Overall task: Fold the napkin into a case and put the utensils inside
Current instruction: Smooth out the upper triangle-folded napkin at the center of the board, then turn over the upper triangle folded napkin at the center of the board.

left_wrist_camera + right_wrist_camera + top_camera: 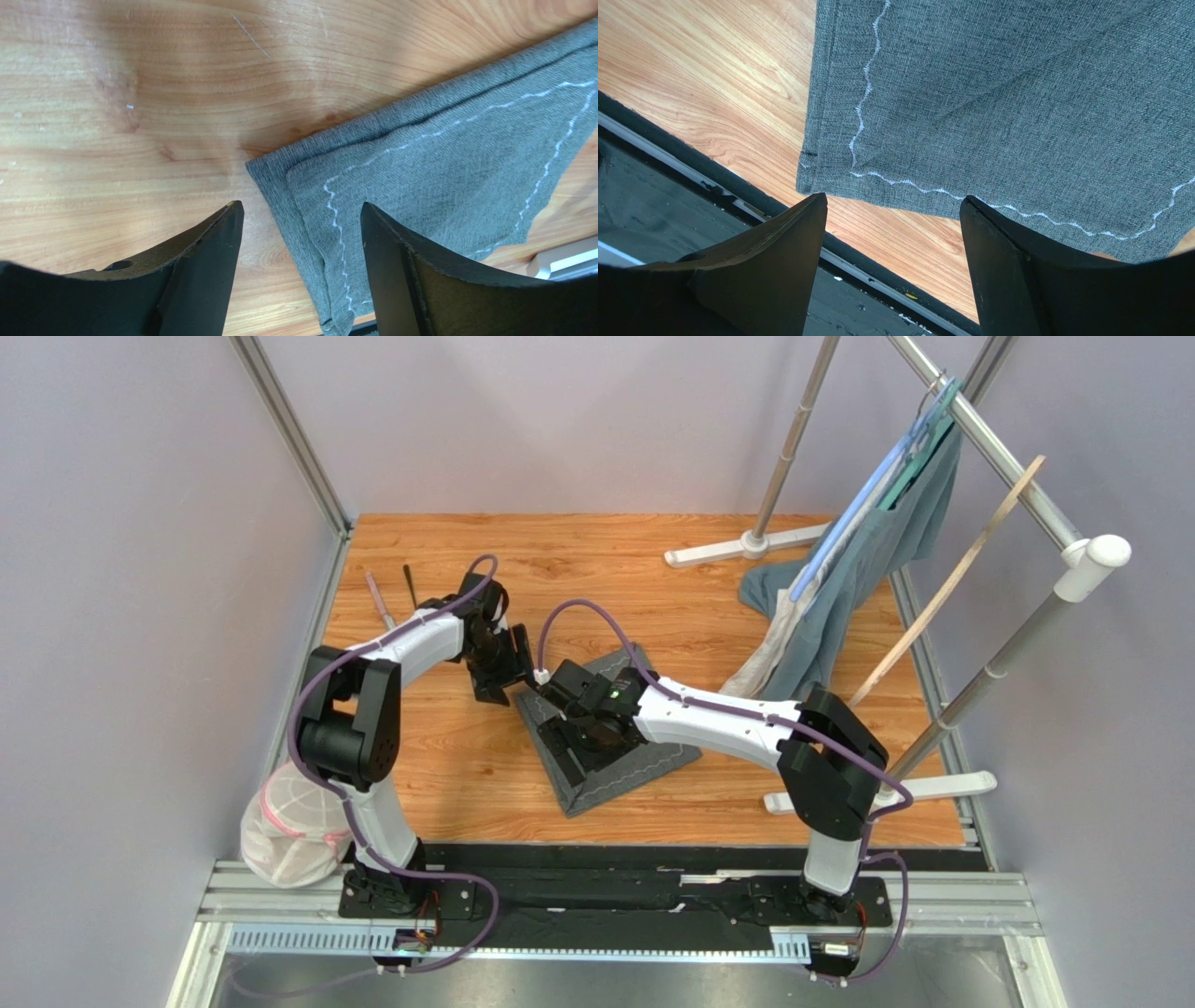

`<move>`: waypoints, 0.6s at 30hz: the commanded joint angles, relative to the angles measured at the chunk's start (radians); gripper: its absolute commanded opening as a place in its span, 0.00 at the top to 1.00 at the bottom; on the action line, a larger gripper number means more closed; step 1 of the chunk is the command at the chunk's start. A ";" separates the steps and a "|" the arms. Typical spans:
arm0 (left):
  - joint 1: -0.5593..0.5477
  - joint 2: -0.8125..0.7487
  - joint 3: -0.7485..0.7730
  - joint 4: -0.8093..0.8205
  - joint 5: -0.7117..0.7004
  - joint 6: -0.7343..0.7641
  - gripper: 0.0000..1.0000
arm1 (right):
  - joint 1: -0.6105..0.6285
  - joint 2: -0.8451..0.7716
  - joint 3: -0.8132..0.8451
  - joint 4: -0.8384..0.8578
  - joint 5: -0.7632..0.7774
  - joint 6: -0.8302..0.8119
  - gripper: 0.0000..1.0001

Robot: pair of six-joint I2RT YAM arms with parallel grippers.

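Operator: Overhead first. What surrounds the pincers?

Observer: One teal-grey garment (877,546) hangs on a silver rack (982,434) well to the right of the right pincer (572,735). One knife (379,599) and one black spoon (411,585) lie side by side on the wooden table (421,770), beyond the left pincer (494,679) and to its left, apart from it. One white mesh bag (288,826) sits to the left of the left pincer, by its arm's base. One dark grey napkin (617,777) lies under the right pincer, whose wrist hides the cloth's middle; the left pincer stands at its left corner.

Operator: Left wrist?

Observer: Jaws spread wide, holding nothing. The napkin's corner, two layers, lies between and ahead of the fingers (203,266); touching or not, I cannot tell.

Operator: Right wrist?

Observer: Also spread wide and empty. The napkin's stitched edge lies just ahead of the fingertips (794,245).
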 commanded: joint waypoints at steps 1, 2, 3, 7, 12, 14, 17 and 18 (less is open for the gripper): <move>0.002 0.070 0.028 0.010 0.029 -0.029 0.32 | 0.040 -0.002 0.025 0.054 0.064 0.028 0.27; 0.002 0.081 0.023 0.012 0.027 -0.033 0.33 | 0.063 0.016 0.035 0.050 0.067 0.028 0.28; 0.002 0.081 0.019 0.018 0.011 -0.042 0.34 | 0.075 0.024 0.044 0.050 0.076 0.029 0.28; 0.003 0.061 -0.006 0.033 -0.032 -0.048 0.41 | 0.129 0.076 0.079 0.047 0.087 0.031 0.35; 0.002 0.064 0.000 0.039 -0.029 -0.053 0.49 | 0.158 0.124 0.087 0.080 0.106 0.029 0.46; 0.002 0.069 0.000 0.041 -0.026 -0.054 0.51 | 0.158 0.142 0.098 0.077 0.109 0.028 0.46; 0.002 0.070 0.000 0.047 -0.031 -0.056 0.55 | 0.163 0.156 0.101 0.074 0.121 0.017 0.46; 0.002 0.070 -0.001 0.049 -0.031 -0.056 0.58 | 0.164 0.157 0.101 0.074 0.124 0.012 0.47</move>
